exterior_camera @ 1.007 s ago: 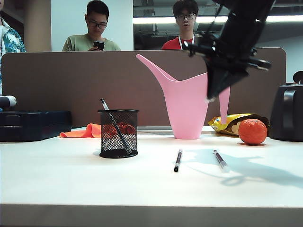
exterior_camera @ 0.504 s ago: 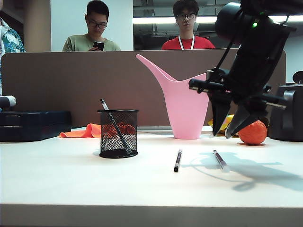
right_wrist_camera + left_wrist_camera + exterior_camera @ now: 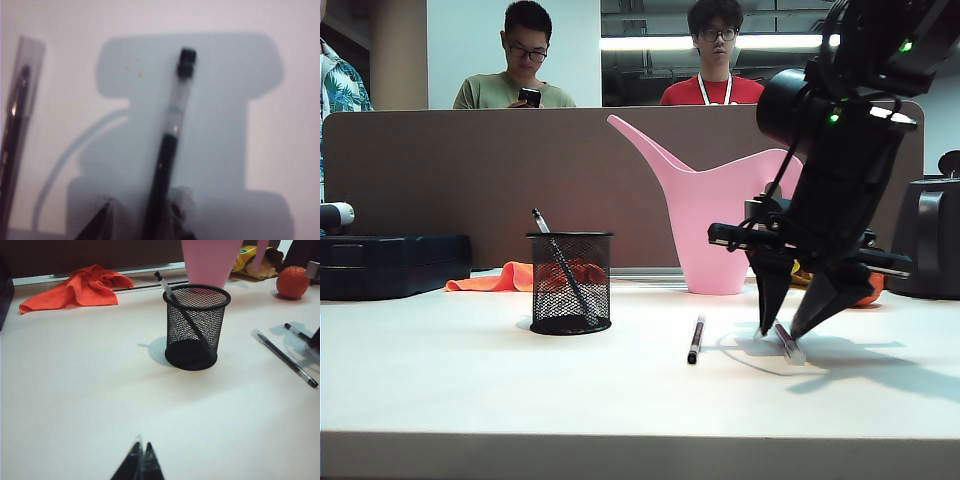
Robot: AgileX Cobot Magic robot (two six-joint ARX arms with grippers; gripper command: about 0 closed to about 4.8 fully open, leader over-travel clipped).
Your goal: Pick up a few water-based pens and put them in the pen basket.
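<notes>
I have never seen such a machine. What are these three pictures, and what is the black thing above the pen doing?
It is a robot with two arms, each ending in a two-finger gripper. One picture is from a camera facing the table; the other two come from cameras on the wrists. The right gripper has its jaws open, one on each side of a clear-barrelled pen lying on the table; it holds nothing yet. The left gripper is shut, held well above bare table. Another pen lies nearby, and a third pen stands in the mesh pen basket. Behind are a pink watering can and an orange cloth.
</notes>
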